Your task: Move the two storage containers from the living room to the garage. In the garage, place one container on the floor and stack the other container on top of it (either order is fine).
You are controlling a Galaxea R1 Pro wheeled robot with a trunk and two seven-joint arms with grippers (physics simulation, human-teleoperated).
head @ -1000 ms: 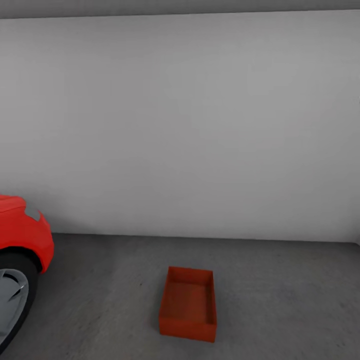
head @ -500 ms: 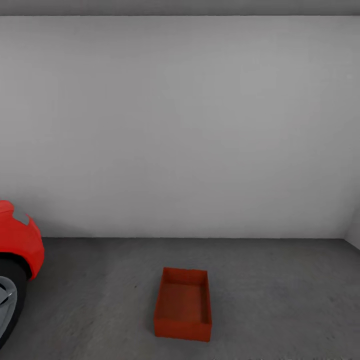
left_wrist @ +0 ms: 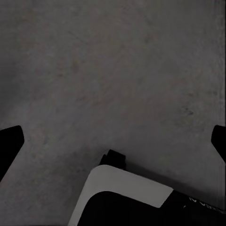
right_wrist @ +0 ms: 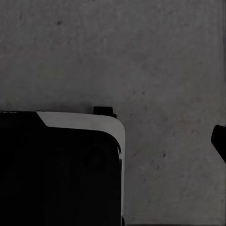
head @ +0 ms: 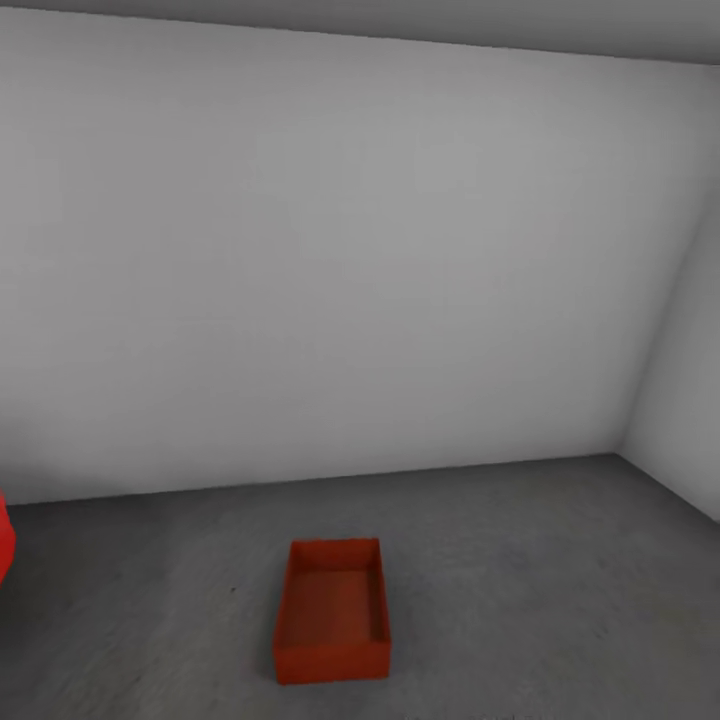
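On the dark grey floor (head: 520, 580) of the garage, one orange-red storage container (head: 333, 610) is sitting upright with its open top facing up, nothing inside it, a little way out from the white-grey wall (head: 330, 260). A sliver of the red car (head: 5, 535) is showing at the head view's left edge, well apart from the container. A second wall (head: 685, 400) is meeting the first at a corner off to the right.

Beneath the left gripper (left_wrist: 113, 141), bare concrete is showing; its two dark fingertips (left_wrist: 9, 143) are standing spread wide at opposite edges of the wrist view, released and holding nothing. Part of the robot's own white and black body (left_wrist: 127, 195) is lying below that hand.

Beneath the right gripper, the same rough floor (right_wrist: 155, 56) is showing beside the robot's black, white-edged body (right_wrist: 61, 169). One fingertip (right_wrist: 219, 141) is peeking in at the edge, so whether this hand is released or clenched cannot be told.
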